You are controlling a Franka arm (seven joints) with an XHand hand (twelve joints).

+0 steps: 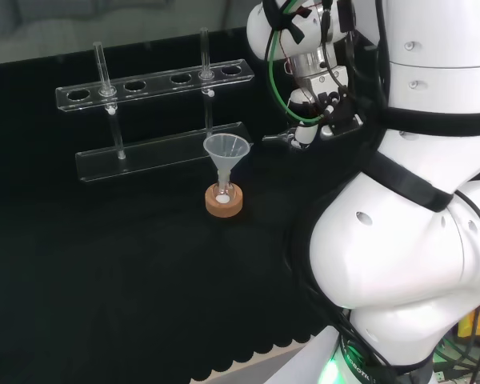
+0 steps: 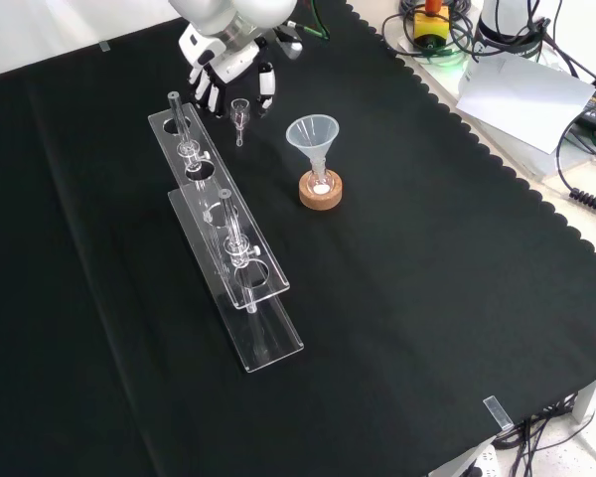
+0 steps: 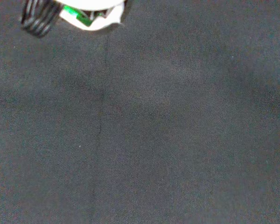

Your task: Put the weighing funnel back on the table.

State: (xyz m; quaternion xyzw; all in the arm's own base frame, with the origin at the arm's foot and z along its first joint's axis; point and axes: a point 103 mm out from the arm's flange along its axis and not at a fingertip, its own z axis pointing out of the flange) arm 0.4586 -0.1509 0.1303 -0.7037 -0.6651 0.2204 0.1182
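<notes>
Holding the weighing funnel [image 2: 240,111], on its side, pinched between the curled fingers of the hand [image 2: 226,70] | place: front view, up-left of the funnel [image 2: 313,134], near but apart | reason, judged: kept off that funnel so set-down meets bare cloth [image 2: 427,298] | release not yet done

Front view: funnel [image 2: 312,134] in flask [image 2: 320,183] on cork ring [image 2: 320,197], toward the cloth's [image 2: 427,298] far edge. Rack [image 2: 228,248] lies to its left. Weighing funnel [image 2: 240,107], in the hand [image 2: 223,75], sits between them.
</notes>
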